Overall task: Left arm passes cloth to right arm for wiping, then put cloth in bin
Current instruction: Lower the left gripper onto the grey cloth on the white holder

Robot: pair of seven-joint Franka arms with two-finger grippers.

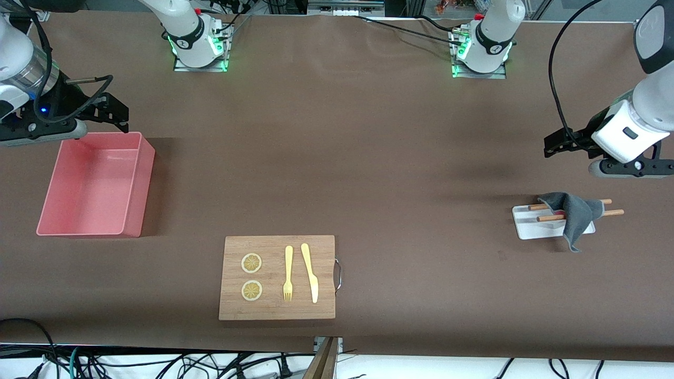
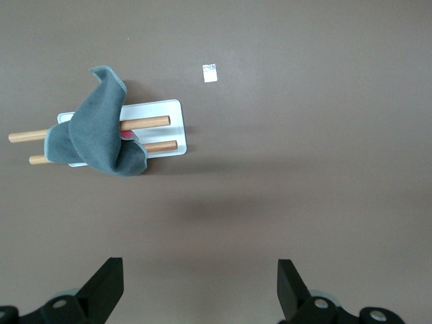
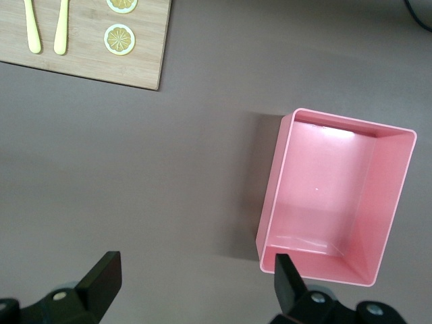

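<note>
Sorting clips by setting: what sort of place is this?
Probably a robotics lab's mock kitchen table: cables along the table edge, a cutting board with toy cutlery, a pink bin.

No text, label, brand, number or sign can be read in any view. A small white tag [image 2: 210, 73] is seen on the table [image 2: 304, 148] in the left wrist view, but nothing on it can be made out. Small dark marks are seen on the arm bases [image 1: 181, 43] in the front view; they cannot be read.
</note>
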